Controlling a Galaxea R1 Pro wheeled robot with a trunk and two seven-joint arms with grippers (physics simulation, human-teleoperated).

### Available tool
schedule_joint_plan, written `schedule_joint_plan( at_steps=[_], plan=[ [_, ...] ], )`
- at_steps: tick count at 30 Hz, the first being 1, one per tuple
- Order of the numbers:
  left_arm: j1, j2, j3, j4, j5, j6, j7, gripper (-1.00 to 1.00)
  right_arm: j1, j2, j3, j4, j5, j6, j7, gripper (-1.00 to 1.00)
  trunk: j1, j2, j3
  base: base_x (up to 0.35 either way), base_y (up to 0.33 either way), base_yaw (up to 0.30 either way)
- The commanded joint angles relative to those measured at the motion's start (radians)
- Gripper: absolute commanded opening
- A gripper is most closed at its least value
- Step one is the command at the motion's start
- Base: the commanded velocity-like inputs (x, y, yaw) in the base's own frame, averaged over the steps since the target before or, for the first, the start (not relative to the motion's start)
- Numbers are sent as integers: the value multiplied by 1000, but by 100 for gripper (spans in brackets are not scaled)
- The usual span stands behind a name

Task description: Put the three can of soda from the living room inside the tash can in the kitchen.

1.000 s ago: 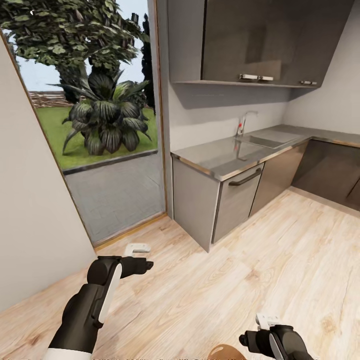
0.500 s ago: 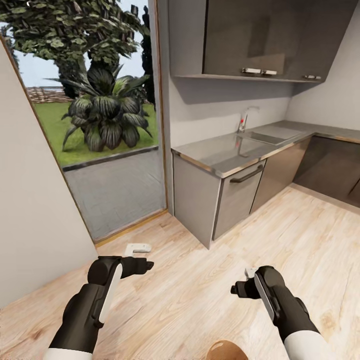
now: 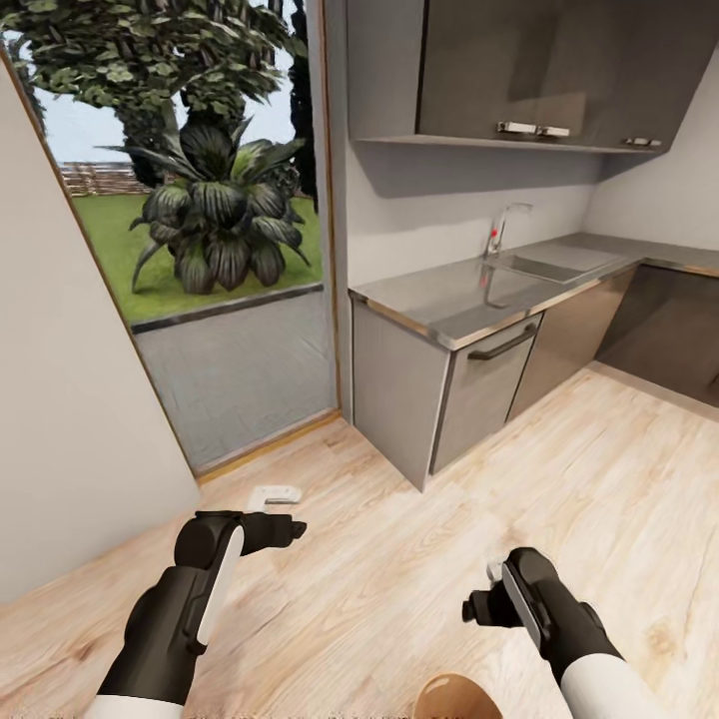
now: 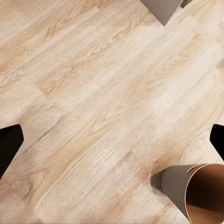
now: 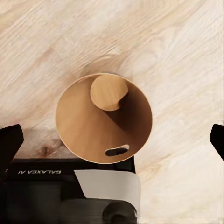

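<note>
- The left gripper (image 3: pixel 285 511) had its dark fingers (image 4: pixel 9 144) spread wide at the two edges of the left wrist view, with bare wood floor (image 4: pixel 102 93) between them and nothing held.
- The right gripper (image 3: pixel 486 591) was also wide open and empty; its dark fingers (image 5: pixel 10 140) sat at the two edges of the right wrist view, and the trash can (image 5: pixel 103 117) lay between them, seen straight down its mouth.
- Inside the trash can the tan walls and round bottom were bare; a slot-like handle hole showed near the rim.
- In the head view the trash can (image 3: pixel 454 697) stood on the floor at 6 o'clock, just beside the right arm (image 3: pixel 559 629) and close to the robot's base.
- The left arm (image 3: pixel 185 609) was held out at 7 o'clock, well apart from the trash can.
- Farther out, a steel kitchen counter (image 3: pixel 449 300) with a sink (image 3: pixel 544 265) and tap (image 3: pixel 496 232) ran from 1 to 3 o'clock, under dark wall cupboards (image 3: pixel 539 70).
- At 11 o'clock a glass door (image 3: pixel 200 250) showed a leafy plant (image 3: pixel 215 220) and lawn.
</note>
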Motion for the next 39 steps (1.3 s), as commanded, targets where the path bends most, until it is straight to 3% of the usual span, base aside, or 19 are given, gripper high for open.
schedule_joint_plan(
  at_steps=[1, 9, 16, 22, 39],
  plan=[
    [0, 0, 0, 0, -1, 0, 0, 100, 0, -1, -2, 58, -1, -42, -1, 100, 0, 0, -2, 0, 0, 76],
    [0, 0, 1, -2, -1, 0, 0, 100, 0, -19, -4, 258, 1, -194, -21, 100, 0, 0, -14, 0, 0, 87],
    [1, 0, 0, -7, 2, 0, 0, 100, 0, -45, -4, 362, -2, -303, -27, 100, 0, 0, -25, 0, 0, 99],
    [1, -2, -2, -9, 3, 0, 0, 100, 0, -79, -1, 379, -8, -375, -26, 100, 0, 0, -30, 0, 0, 61],
    [1, -4, -4, -4, 2, 0, 0, 100, 3, -87, -34, 380, -10, -402, -10, 100, 0, 0, -31, 0, 0, 4]
  ],
)
